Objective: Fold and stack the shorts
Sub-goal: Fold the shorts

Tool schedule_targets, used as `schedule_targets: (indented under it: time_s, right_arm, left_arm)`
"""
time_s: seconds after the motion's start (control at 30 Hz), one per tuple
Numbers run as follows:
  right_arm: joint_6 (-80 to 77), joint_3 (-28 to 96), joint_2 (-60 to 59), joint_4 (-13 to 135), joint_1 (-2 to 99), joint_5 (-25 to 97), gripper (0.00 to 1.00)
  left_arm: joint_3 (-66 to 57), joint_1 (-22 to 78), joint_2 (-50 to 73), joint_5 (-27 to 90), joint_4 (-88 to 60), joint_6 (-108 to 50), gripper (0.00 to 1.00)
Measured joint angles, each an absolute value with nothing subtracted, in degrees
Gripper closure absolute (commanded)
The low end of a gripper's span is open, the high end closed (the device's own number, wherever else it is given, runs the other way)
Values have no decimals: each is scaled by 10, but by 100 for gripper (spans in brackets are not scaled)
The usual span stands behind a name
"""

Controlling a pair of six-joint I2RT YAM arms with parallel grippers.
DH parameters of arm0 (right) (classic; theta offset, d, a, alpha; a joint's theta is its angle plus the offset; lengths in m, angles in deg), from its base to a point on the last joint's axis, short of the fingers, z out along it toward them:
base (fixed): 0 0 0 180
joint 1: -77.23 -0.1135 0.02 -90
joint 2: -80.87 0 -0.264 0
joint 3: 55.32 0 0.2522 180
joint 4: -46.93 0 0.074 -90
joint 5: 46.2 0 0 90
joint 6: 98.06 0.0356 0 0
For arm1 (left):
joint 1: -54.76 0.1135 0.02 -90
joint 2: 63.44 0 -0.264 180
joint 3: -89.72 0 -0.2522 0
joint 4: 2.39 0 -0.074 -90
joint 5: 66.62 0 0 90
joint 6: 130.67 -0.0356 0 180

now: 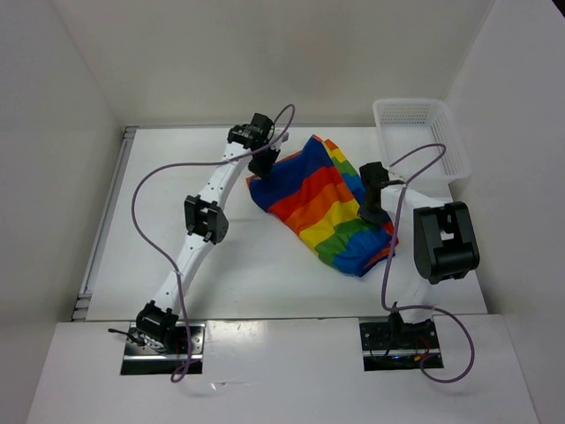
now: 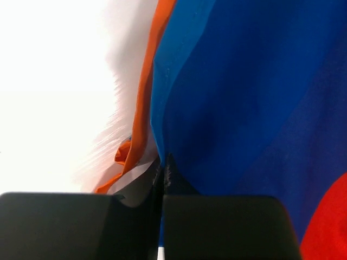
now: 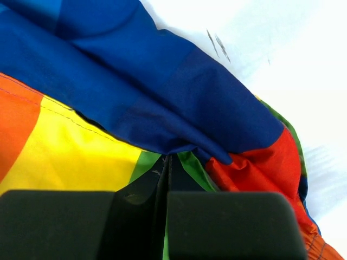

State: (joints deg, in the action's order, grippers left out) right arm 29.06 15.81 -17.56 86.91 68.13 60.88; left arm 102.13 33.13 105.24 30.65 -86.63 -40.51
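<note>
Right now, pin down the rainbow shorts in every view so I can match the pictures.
Top external: the shorts lie crumpled centre-right on the table.
Left wrist: the shorts fill the right side, pinched in the left tool.
Right wrist: the shorts fill most of the frame, pinched in the right tool.
Shared landmark: the blue stripe.

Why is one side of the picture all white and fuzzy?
Left wrist view: the left side is washed out to pure white by glare, but the orange edge of the shorts stands out sharply against it. Right wrist view: the table glares white too, but the stitching on the cloth looks sharp. Top external view: the light is even and the shadows are faint.
</note>
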Motion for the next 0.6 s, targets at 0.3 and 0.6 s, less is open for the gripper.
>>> schedule_targets:
  time_s: [0.3,0.6]
  right_arm:
    - [240,279,-211,861,681,604,100]
    - [180,406,-292,838,652,541,92]
  left_arm:
    - [731,412,900,310,-849,-404,100]
    - [78,411,472,278,-717,-405,95]
